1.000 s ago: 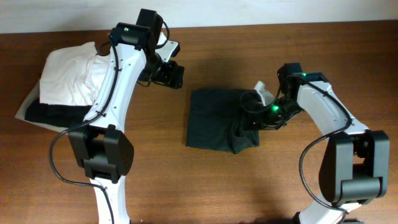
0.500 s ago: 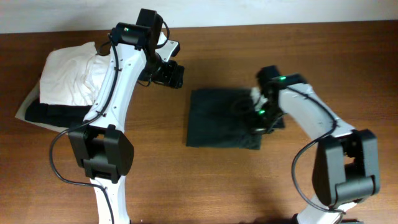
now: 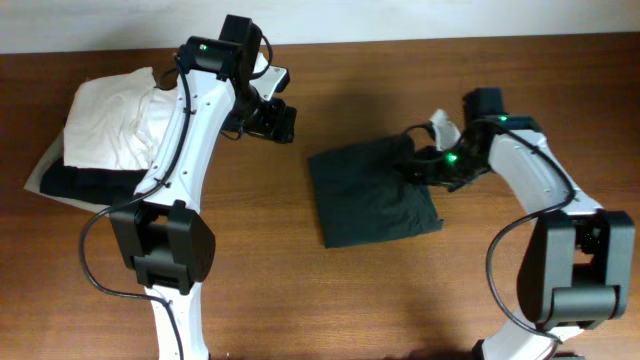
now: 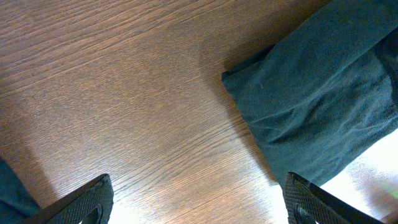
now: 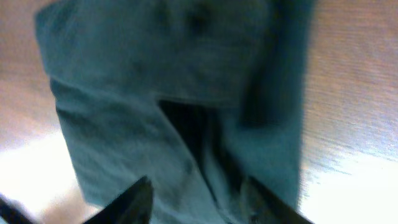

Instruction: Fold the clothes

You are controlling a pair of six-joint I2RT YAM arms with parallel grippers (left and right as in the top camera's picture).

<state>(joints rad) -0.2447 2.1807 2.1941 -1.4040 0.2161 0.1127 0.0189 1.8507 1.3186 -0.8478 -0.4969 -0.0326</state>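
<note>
The dark teal T-shirt (image 3: 370, 195) lies folded into a rough rectangle at the middle of the table, skewed so its right end points up. My right gripper (image 3: 420, 165) is at the shirt's upper right edge. In the right wrist view its fingers (image 5: 199, 199) are over the fabric (image 5: 155, 81); that view is blurred. My left gripper (image 3: 272, 120) is open and empty, up and to the left of the shirt. In the left wrist view its fingers (image 4: 199, 205) are spread wide over bare wood, with the shirt's corner (image 4: 317, 106) to the right.
A folded white garment (image 3: 115, 125) lies at the far left on a beige cloth (image 3: 45, 170), under the left arm. The brown wooden table (image 3: 250, 280) ends at a pale wall along the top.
My right gripper swept left over the shirt, then back out to the right. The right flap is now laid flat, and the shirt has turned and shifted slightly. The left arm has not moved.
</note>
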